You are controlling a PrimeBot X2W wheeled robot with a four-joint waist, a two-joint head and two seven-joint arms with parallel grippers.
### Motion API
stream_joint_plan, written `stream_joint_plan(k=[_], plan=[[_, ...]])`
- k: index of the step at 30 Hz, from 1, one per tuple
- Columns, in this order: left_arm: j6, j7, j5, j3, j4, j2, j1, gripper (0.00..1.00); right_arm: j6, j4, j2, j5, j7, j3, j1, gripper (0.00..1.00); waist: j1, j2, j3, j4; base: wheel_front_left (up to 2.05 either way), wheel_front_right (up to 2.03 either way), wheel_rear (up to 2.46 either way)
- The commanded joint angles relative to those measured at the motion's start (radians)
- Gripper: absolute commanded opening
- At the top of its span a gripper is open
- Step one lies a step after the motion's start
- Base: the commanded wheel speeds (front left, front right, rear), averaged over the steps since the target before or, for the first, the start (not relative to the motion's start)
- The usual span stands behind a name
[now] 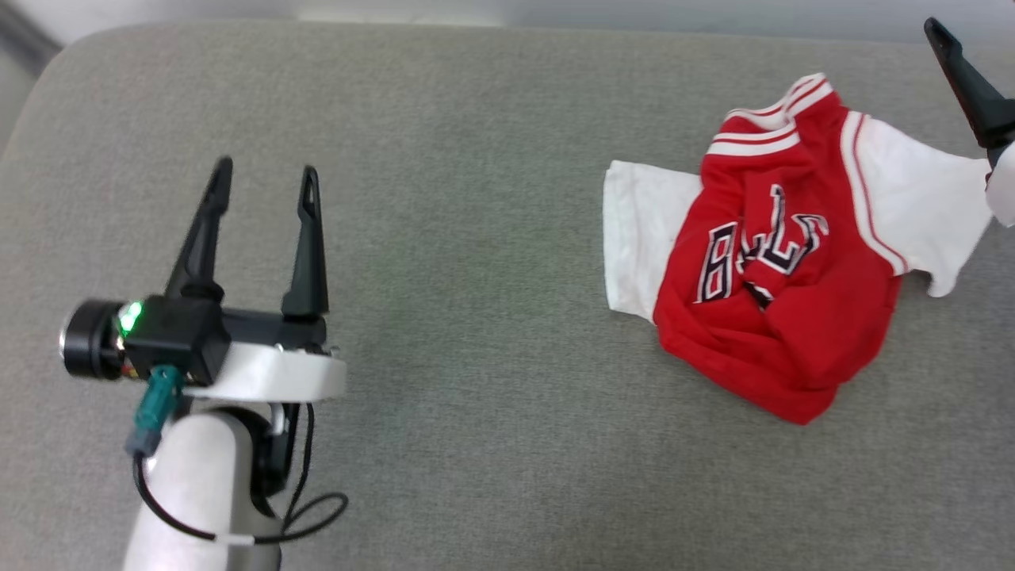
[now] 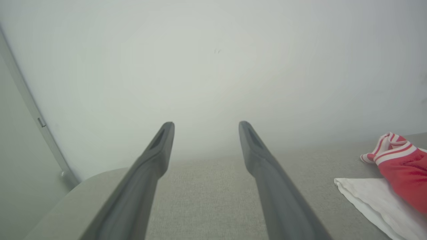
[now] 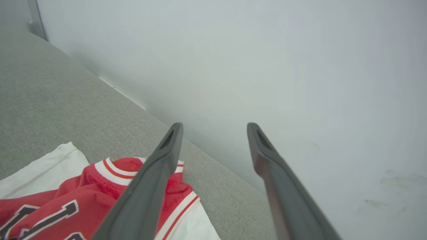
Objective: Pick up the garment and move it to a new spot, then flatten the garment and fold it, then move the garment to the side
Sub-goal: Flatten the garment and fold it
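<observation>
Presently, your garment (image 1: 781, 270) lies crumpled near the worktop's (image 1: 476, 198) far right edge; left gripper (image 1: 266, 166) spread, empty, toward the left edge; right gripper (image 3: 214, 126) spread beside the garment.

The left gripper (image 1: 266, 168) has two long, dark, tapering fingers (image 1: 202, 238), each with a narrow slot near its tip. They are set on a black block (image 1: 186, 337) that sits on a white curved bracket (image 1: 270, 374) above a pale rounded forearm (image 1: 202, 492). A black cylindrical camera (image 1: 91, 339) juts from the block beside a glowing green light (image 1: 129, 317), and a teal plug (image 1: 155, 408) feeds a thin black cable (image 1: 238, 538) marked with a white band. The right gripper (image 3: 215, 126) has the same dark, slotted fingers.
</observation>
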State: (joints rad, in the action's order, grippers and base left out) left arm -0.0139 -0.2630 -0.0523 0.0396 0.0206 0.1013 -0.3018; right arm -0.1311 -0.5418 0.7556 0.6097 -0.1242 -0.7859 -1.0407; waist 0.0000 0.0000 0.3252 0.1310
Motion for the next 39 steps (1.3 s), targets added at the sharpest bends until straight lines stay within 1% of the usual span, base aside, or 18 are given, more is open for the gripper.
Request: stream_joint_plan(k=[1, 4, 6, 9, 12, 15, 17, 20, 21, 22, 24, 29, 32, 33, 35, 39], plan=[[-0.010, -0.003, 0.005, -0.005, -0.006, 0.015, -0.026, 1.00, 0.001, 0.008, -0.019, -0.026, -0.036, 0.036, 0.043, 1.00, 0.0000, 0.0000, -0.028, -0.032, 0.00, 0.00, 0.00], [-0.039, -0.003, 0.013, -0.005, -0.032, 0.046, -0.102, 1.00, 0.001, 0.047, -0.056, -0.104, -0.103, 0.181, 0.136, 1.00, 0.0000, 0.0000, -0.041, -0.064, 0.00, 0.00, 0.00], [-0.050, -0.002, 0.020, -0.001, -0.054, 0.069, -0.148, 1.00, 0.001, 0.095, -0.098, -0.163, -0.125, 0.302, 0.210, 1.00, 0.0000, 0.0000, -0.044, -0.085, 0.00, 0.00, 0.00], [-0.067, -0.002, 0.033, 0.009, -0.092, 0.102, -0.241, 1.00, 0.001, 0.208, -0.183, -0.264, -0.137, 0.468, 0.348, 1.00, 0.0000, 0.0000, -0.040, -0.114, 0.00, 0.00, 0.00], [-0.086, 0.018, 0.038, 0.043, -0.146, 0.128, -0.343, 1.00, 0.001, 0.339, -0.265, -0.344, -0.139, 0.612, 0.486, 1.00, 0.0000, 0.0000, -0.033, -0.136, 0.00, 0.00, 0.00], [-0.102, 0.058, 0.018, 0.085, -0.191, 0.144, -0.457, 1.00, 0.001, 0.453, -0.350, -0.398, -0.139, 0.706, 0.614, 1.00, 0.0000, 0.0000, -0.021, -0.156, 0.00, 0.00, 0.00], [-0.109, 0.091, 0.012, 0.124, -0.224, 0.157, -0.525, 1.00, 0.001, 0.516, -0.397, -0.423, -0.139, 0.751, 0.683, 1.00, 0.0000, 0.0000, -0.012, -0.167, 0.00, 0.00, 0.00], [-0.114, 0.158, -0.009, 0.193, -0.280, 0.167, -0.631, 1.00, 0.001, 0.596, -0.467, -0.449, -0.139, 0.803, 0.763, 1.00, 0.0000, 0.0000, 0.004, -0.184, 0.00, 0.00, 0.00], [-0.114, 0.191, -0.021, 0.231, -0.306, 0.173, -0.661, 1.00, 0.001, 0.619, -0.486, -0.455, -0.139, 0.819, 0.787, 1.00, 0.0000, 0.0000, 0.009, -0.189, 0.00, 0.00, 0.00], [-0.114, 0.312, -0.104, 0.372, -0.376, 0.204, -0.756, 1.00, 0.001, 0.670, -0.528, -0.477, -0.140, 0.843, 0.847, 1.00, 0.0000, 0.0000, 0.026, -0.208, 0.00, 0.00, 0.00], [-0.114, 0.424, -0.188, 0.475, -0.421, 0.220, -0.818, 1.00, 0.001, 0.693, -0.546, -0.489, -0.140, 0.856, 0.872, 1.00, 0.0000, 0.0000, 0.039, -0.220, 0.00, 0.00, 0.00], [-0.114, 0.698, -0.430, 0.675, -0.476, 0.266, -0.956, 1.00, 0.001, 0.727, -0.571, -0.510, -0.140, 0.863, 0.891, 1.00, 0.0000, 0.0000, 0.083, -0.258, 0.00, 0.00, 0.00], [-0.114, 0.863, -0.560, 0.792, -0.481, 0.305, -1.022, 1.00, 0.001, 0.741, -0.583, -0.512, -0.141, 0.854, 0.880, 1.00, 0.0000, 0.0000, 0.112, -0.284, 0.00, 0.00, 0.00], [-0.115, 0.945, -0.627, 0.861, -0.478, 0.327, -1.060, 1.00, 0.001, 0.748, -0.591, -0.514, -0.141, 0.850, 0.862, 1.00, 0.0000, 0.0000, 0.133, -0.300, 0.00, 0.00, 0.00], [-0.115, 1.005, -0.666, 0.928, -0.479, 0.350, -1.092, 1.00, 0.001, 0.755, -0.598, -0.514, -0.141, 0.841, 0.843, 1.00, 0.0000, 0.0000, 0.155, -0.316, 0.00, 0.00, 0.00], [-0.115, 1.096, -0.767, 1.002, -0.505, 0.372, -1.129, 1.00, 0.001, 0.755, -0.607, -0.521, -0.141, 0.816, 0.817, 1.00, 0.0000, 0.0000, 0.196, -0.347, 0.00, 0.00, 0.00]])
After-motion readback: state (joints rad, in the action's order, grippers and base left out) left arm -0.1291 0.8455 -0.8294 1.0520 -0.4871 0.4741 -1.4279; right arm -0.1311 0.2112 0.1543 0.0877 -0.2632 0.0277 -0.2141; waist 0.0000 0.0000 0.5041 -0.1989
